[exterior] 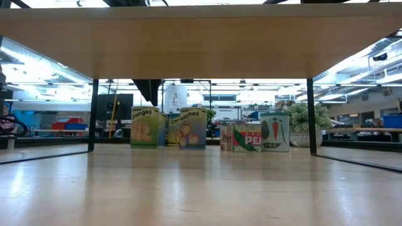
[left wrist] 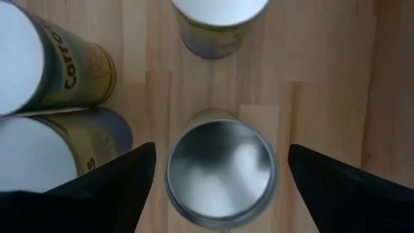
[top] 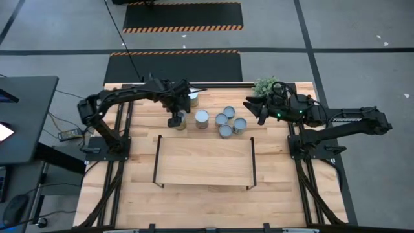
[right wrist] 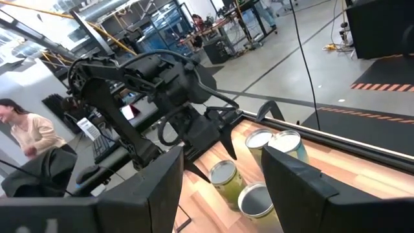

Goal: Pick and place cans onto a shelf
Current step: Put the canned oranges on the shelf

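- Left gripper (top: pixel 176 120) is hanging right over one can (top: pixel 179 123) near the back-left part of the table (top: pixel 291 194). In the left wrist view that can (left wrist: pixel 221 169) sits straight below, between the two dark fingers (left wrist: pixel 113 188), with clear gaps on both sides. So the fingers are spread wide and not touching it, nothing held.
- Two more cans show at the edge of that same wrist view, one with a yellow label (left wrist: pixel 45 68), plus another one further off (left wrist: pixel 217 22).
- Right gripper (top: pixel 253 107) is parked over the back-right of the table, next to the little green plant (top: pixel 264 85). Its fingers are partly apart and there's nothing between them.
- From above: one can (top: pixel 202 119) just beside the left gripper, then a tight bunch of four (top: pixel 229 122) a bit to the right, and one more (top: pixel 192 98) back under the left arm.
- The shelf (top: pixel 204 162) is in the middle of the table, in front of all the cans, and its board has nothing on it.
- Low view looks under the shelf board (exterior: pixel 201 37): the cans stand in a row behind it, with labels for oranges (exterior: pixel 144 127) and peas (exterior: pixel 247 137), among others.
- Right wrist view catches a person (right wrist: pixel 29 139) in the room behind.
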